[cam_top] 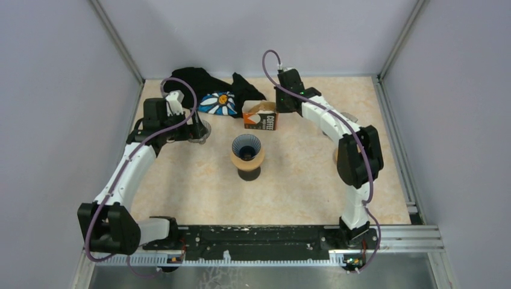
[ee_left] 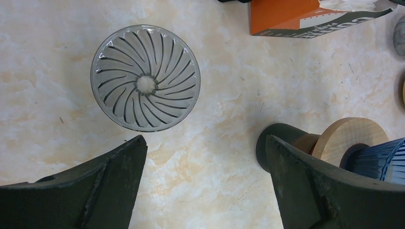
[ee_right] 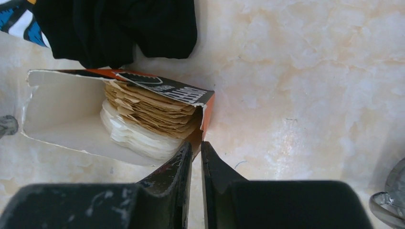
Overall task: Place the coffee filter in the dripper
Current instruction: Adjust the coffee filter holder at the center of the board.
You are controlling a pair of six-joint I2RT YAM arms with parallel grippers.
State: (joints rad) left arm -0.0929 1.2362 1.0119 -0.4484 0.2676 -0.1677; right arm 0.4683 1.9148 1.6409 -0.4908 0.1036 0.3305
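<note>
Standing upright, glass dripper (ee_left: 145, 78) opens toward left claw (ee_left: 204, 143).

The counter (cam_top: 301, 180) is a pale surface marbled in cream and peach, walled on three sides. At the upper left of the overhead view, a crumpled black cloth (cam_top: 199, 81) with a blue-and-white daisy print lies near the back edge. Just right of it, an orange filter box (cam_top: 260, 117) stands upright with its torn top open. A clear, ribbed glass dripper (ee_left: 145, 78) sits at left centre, mouth up, apart from the box. Mid-frame, a blue dripper (cam_top: 247, 146) rests on a round wooden stand (ee_left: 351, 138) with a dark base.
</note>
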